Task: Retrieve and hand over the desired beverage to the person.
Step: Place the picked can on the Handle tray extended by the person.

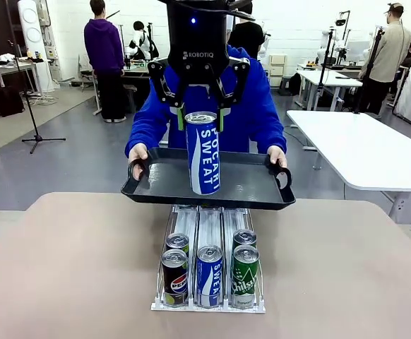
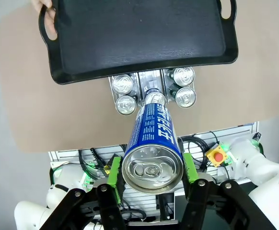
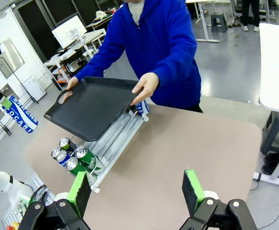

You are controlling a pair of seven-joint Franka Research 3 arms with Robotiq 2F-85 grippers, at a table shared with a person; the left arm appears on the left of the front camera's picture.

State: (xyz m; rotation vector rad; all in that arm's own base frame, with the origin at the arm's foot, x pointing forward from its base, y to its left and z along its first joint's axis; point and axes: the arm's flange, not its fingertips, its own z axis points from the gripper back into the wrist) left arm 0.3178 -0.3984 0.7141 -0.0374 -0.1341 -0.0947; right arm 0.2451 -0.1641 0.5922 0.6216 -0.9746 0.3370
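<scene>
While the counter spreads below, I see the person at twelve o'clock holding a black tray in both hands above the can rack. My left gripper is clamped on the blue Pocari Sweat can, upright over the tray's middle. My right gripper gapes wide, empty.

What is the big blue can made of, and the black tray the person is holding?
The blue can looks like metal, likely aluminium: shiny silver top with a pull tab, glossy printed side. The black tray looks like moulded plastic, matte, with cut-out handles, though that's a guess.
</scene>
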